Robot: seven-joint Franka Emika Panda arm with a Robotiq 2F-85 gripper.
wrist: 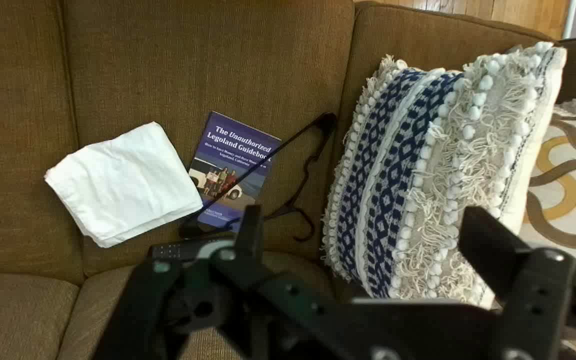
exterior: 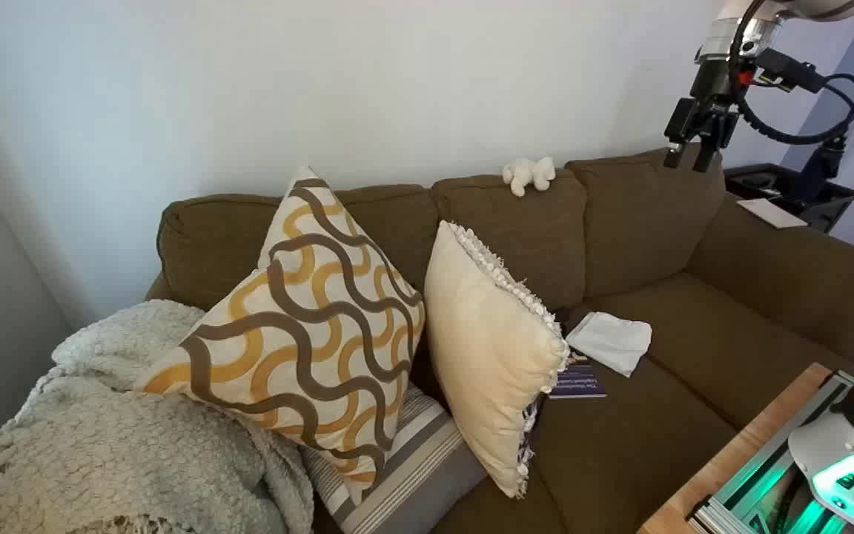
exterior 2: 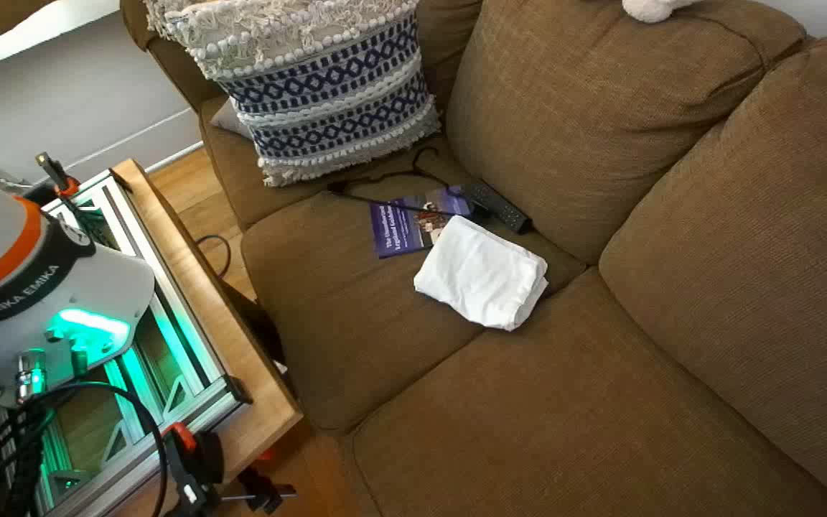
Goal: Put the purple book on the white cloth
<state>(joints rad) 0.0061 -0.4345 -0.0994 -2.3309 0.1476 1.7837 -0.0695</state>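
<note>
Probably the purple book point(wrist: 233, 167), lying flat on the brown sofa point(wrist: 208, 60) just beside the white cloth point(wrist: 128, 185), will handle as a light, bendy, rather slick paperback, best pinched along its mostly bare title end, though the black hanger point(wrist: 325, 122) across its cover could snag and ought to be cleared first. Nothing is in the gripper point(wrist: 365, 225), whose jaws stand wide apart, well above the sofa. Beneath the book, the woven seat cushion point(exterior 2: 356, 323) looks soft enough to sink when pressed, while a dark remote point(exterior 2: 496, 205) lies near the cloth, a fringed pillow point(exterior 2: 327, 93) stands close by, and a pale wall point(exterior: 397, 89) rises behind.
</note>
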